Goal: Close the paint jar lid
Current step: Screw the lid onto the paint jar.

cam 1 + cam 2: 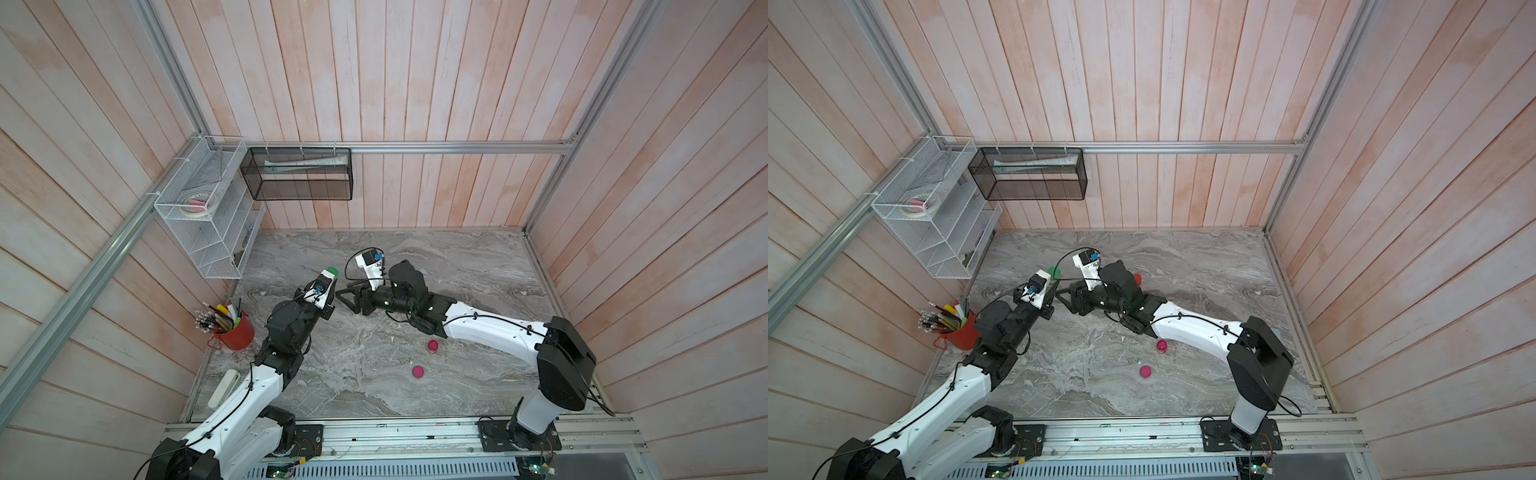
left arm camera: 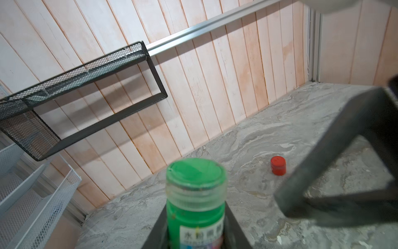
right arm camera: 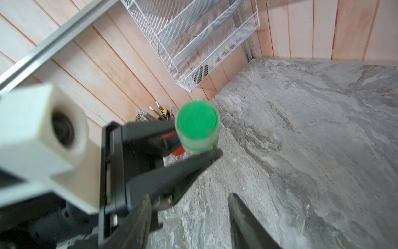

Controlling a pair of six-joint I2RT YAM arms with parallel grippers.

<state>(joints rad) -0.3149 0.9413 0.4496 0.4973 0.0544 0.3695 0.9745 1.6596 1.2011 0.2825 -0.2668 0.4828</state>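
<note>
My left gripper (image 2: pixel 196 237) is clamped low on the jar (image 2: pixel 195 217), which leaves the lid (image 2: pixel 195 170) free for my other hand. My right gripper (image 3: pixel 189 198) is spread and empty, just beside the lid, not touching. Lid sits on the jar and looks seated, so likely closed.

arms (image 1: pixel 490 332): white shells, black joints | cables (image 1: pixel 498 319): black, clipped along links | right tool (image 3: pixel 189 196): black angled fingers (image 3: pixel 243 220)
</note>
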